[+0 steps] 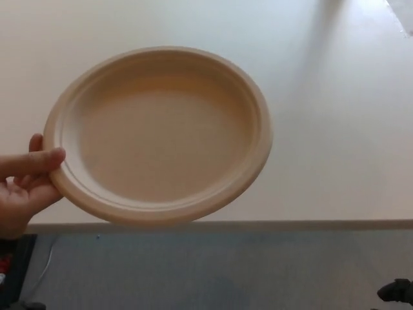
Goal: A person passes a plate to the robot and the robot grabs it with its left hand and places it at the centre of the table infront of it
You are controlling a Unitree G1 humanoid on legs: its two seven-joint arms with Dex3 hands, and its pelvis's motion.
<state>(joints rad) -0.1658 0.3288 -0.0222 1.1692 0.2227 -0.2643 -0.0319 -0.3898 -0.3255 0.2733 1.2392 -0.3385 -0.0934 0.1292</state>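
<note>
A beige round paper plate (161, 132) is held level above the near part of the white table (335, 129). A person's hand (22, 184) comes in from the left edge and pinches the plate's left rim, thumb on top. A small black part of my right hand (397, 290) shows at the bottom right corner, far from the plate and below the table's edge. A small black part of my left hand just shows at the bottom left edge.
The table's front edge (290, 225) runs across the lower part of the picture, with grey floor (213, 271) below it. A dark object with a red spot (10, 268) and a thin white cable (44, 268) lie at the bottom left.
</note>
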